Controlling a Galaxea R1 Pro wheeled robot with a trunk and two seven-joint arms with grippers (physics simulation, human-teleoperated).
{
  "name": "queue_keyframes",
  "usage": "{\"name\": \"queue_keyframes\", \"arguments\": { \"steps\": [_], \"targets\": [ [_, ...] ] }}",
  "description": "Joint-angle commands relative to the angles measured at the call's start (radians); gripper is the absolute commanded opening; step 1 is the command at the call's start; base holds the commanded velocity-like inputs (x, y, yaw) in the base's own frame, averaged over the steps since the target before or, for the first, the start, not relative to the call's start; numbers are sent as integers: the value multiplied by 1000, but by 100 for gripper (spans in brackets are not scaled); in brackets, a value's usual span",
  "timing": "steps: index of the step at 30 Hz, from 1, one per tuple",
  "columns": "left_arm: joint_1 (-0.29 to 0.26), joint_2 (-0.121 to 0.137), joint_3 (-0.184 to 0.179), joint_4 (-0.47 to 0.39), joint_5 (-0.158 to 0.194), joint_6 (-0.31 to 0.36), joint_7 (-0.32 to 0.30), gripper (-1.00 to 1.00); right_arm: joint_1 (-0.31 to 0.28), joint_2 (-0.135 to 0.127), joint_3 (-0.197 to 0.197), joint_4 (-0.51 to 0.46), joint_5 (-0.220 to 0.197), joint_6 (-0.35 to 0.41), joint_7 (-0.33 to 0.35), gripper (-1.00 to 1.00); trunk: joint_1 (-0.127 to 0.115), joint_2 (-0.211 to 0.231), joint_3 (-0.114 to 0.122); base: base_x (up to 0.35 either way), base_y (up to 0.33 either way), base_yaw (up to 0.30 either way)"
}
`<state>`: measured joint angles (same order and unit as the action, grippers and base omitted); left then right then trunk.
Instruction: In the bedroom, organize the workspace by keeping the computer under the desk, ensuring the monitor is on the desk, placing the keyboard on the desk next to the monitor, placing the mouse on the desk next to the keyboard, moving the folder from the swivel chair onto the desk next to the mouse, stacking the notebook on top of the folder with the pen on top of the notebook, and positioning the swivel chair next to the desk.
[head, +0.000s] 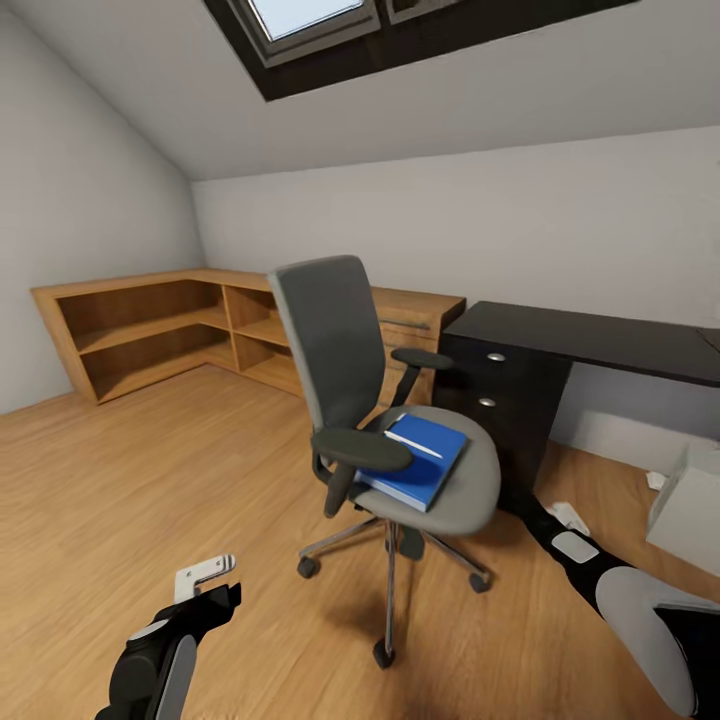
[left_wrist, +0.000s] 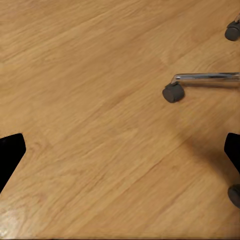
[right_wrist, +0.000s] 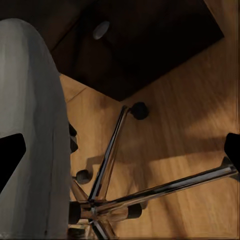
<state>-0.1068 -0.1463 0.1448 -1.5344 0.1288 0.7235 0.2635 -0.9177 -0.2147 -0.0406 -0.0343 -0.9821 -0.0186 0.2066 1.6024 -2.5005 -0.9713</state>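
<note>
Head view places the swivel chair (head: 385, 430) on the wooden floor (head: 150, 480) just beside the desk (head: 590, 340), its tall back toward the corner shelving (head: 150, 330); on its seat you see the folder (head: 415, 462) lying flat, long axis running from the near armrest toward the desk, with the pen (head: 412, 443) lying on top of it at an angle across its width. Your left gripper (left_wrist: 120, 150) hangs spread wide over bare floor with nothing between its fingers, chair casters close by. Your right gripper (right_wrist: 120, 150) is equally wide and empty, beside the seat edge and above the chrome base.
</note>
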Motion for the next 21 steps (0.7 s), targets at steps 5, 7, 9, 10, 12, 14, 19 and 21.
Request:
{"name": "queue_keyframes", "arguments": {
  "steps": [5,7,9,10,12,14,19,21],
  "targets": [
    [-1,-1,1,-1,11,3,8,100,0,1,-4,1,-1,-1,3,100,-1,0,-1,-80,0,0],
    [-1,-1,1,-1,11,3,8,100,0,1,-4,1,-1,-1,3,100,-1,0,-1,-16,0,0],
    [-1,0,1,-1,11,3,8,100,0,1,-4,1,-1,-1,3,100,-1,0,-1,-10,0,0],
    [-1,0,1,-1,11,3,8,100,0,1,-4,1,-1,-1,3,100,-1,0,-1,-7,0,0],
    [-1,-1,1,-1,11,3,8,100,0,1,-4,1,-1,-1,3,100,-1,0,-1,-5,0,0],
    [-1,-1,1,-1,11,3,8,100,-1,1,-4,2,-1,-1,3,100,-1,0,-1,-1,0,0],
    [-1,-1,1,-1,11,4,8,100,0,1,-4,3,-1,-1,3,100,-1,0,-1,-47,0,0],
    [-1,-1,1,-1,11,4,8,100,0,1,-4,4,-1,-1,4,100,-1,0,-1,-112,0,0]
  ]
}}
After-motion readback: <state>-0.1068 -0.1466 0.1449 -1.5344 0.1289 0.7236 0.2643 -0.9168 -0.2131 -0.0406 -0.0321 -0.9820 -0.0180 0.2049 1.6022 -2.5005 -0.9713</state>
